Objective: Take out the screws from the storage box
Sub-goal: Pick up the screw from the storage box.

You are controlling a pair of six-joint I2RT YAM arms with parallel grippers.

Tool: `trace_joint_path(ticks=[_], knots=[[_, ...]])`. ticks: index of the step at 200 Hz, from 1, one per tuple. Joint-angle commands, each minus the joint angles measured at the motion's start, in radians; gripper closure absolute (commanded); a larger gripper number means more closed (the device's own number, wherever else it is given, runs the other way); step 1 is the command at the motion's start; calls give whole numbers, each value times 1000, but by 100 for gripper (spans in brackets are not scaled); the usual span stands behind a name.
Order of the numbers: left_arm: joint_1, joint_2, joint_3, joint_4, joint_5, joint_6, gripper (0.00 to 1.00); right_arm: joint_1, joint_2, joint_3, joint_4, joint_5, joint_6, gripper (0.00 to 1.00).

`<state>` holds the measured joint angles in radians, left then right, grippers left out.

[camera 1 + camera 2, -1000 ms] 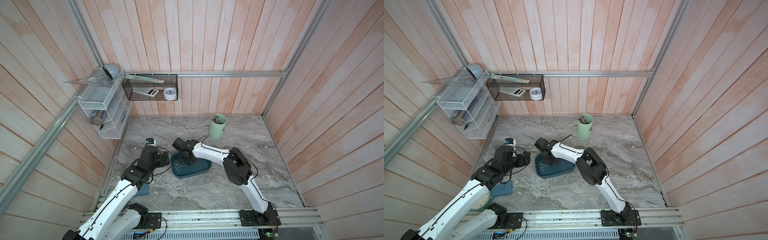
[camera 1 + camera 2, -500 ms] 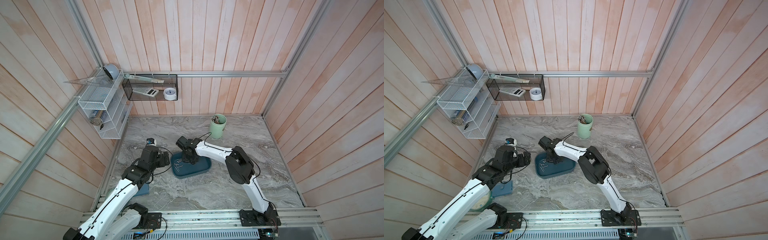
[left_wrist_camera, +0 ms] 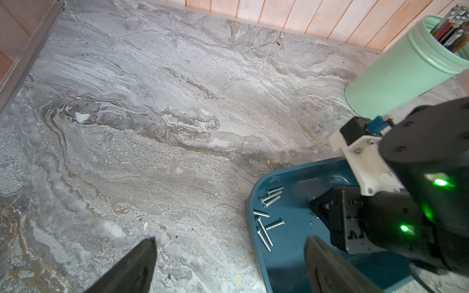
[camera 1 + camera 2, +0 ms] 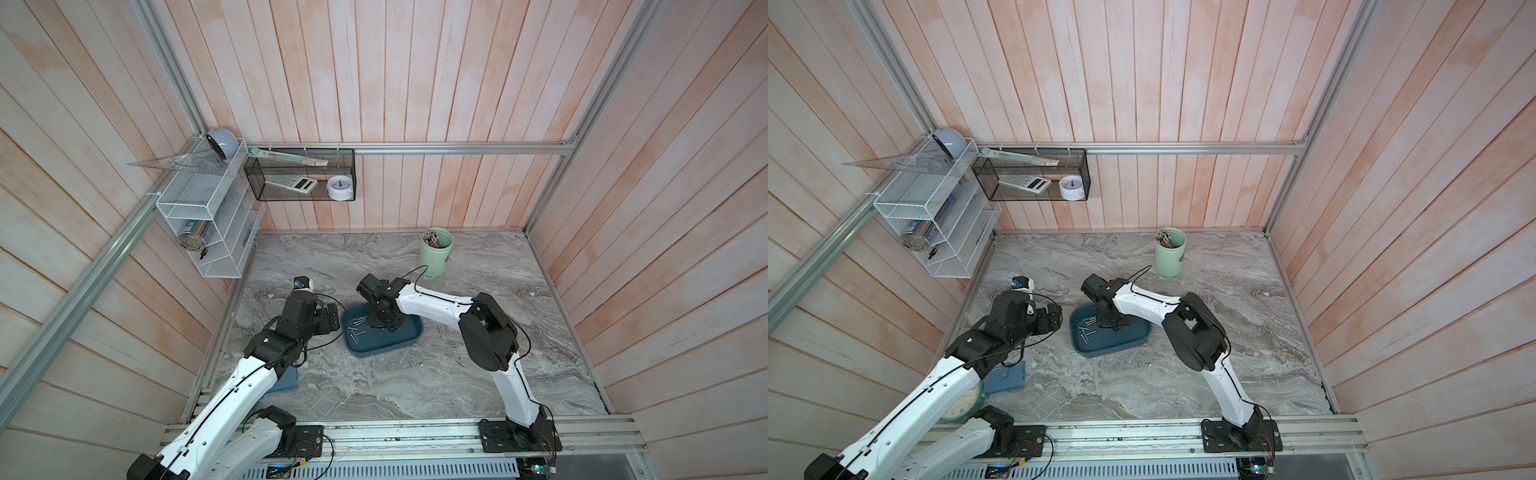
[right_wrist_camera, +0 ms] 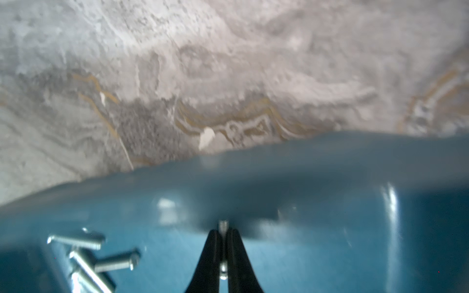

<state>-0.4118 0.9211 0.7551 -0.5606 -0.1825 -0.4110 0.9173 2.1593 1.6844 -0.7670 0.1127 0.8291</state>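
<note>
The storage box (image 4: 401,345) (image 4: 1121,341), a shallow dark teal tray, lies on the marble between the two arms. Several screws (image 4: 356,328) (image 4: 1089,328) (image 3: 266,220) (image 5: 96,256) lie at its left end. My right gripper (image 4: 388,326) (image 4: 1115,324) (image 5: 222,232) points down into the box, shut on one thin screw (image 5: 223,225) whose tip sticks out past the fingertips. My left gripper (image 4: 332,318) (image 4: 1054,313) (image 3: 229,239) is open and empty. It hovers well above the table, just left of the box.
A few loose screws (image 4: 449,344) lie on the marble right of the box. A pale green cup (image 4: 435,253) (image 4: 1169,253) of sticks stands at the back. A blue pad (image 4: 286,378) lies under my left arm. Wire racks hang on the left and back walls.
My right gripper has shifted a little to the right inside the box and is now shut on a screw. The left arm has stayed where it was.
</note>
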Motion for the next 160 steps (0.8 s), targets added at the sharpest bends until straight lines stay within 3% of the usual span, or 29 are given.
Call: trace_joint_path(ticks=[1, 41, 77, 128, 160], knots=[[-3, 11, -13, 20, 41, 12, 4, -6, -113, -45, 68, -11, -17, 91], [-4, 39, -8, 26, 144, 0, 4, -3, -177, -134, 191, -78, -12, 91], [-4, 49, -4, 21, 147, 2, 4, -5, -212, -159, 179, -52, -21, 91], [-4, 60, -1, -7, 60, 7, 4, -22, -402, -268, 120, 106, -111, 91], [-3, 85, 16, -31, 39, 8, 4, -47, -550, -399, 81, 315, -88, 91]])
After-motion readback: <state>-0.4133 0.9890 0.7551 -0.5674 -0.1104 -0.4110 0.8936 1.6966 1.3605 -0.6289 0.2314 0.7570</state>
